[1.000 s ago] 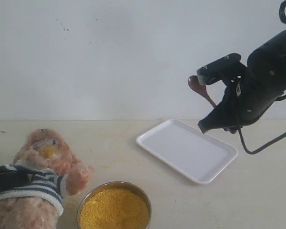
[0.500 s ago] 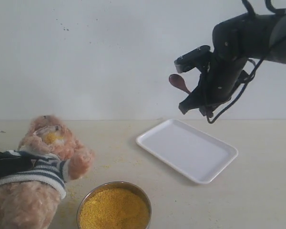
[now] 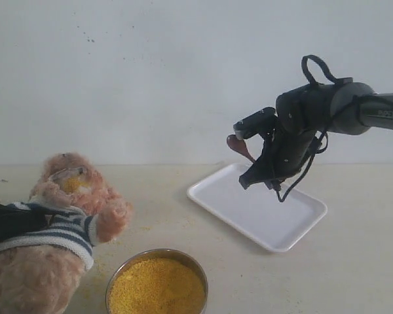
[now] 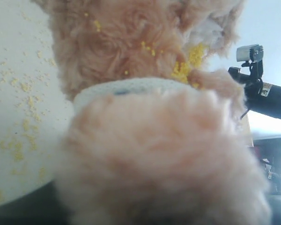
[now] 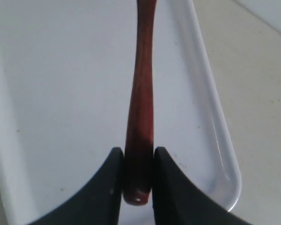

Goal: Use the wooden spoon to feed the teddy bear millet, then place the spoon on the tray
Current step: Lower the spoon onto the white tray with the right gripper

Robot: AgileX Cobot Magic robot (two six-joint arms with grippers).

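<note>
One teddy bear [image 3: 65,216], one spoon [image 3: 237,145], one tray [image 3: 249,210], one bowl [image 3: 158,251]

Open tabletop [image 3: 354,275] separates the tray [image 3: 278,226] from the metal bowl [image 3: 157,250] and the teddy bear [image 3: 65,216] further left.

Wooden spoon [image 3: 236,145] above tray [image 3: 278,226]
</note>
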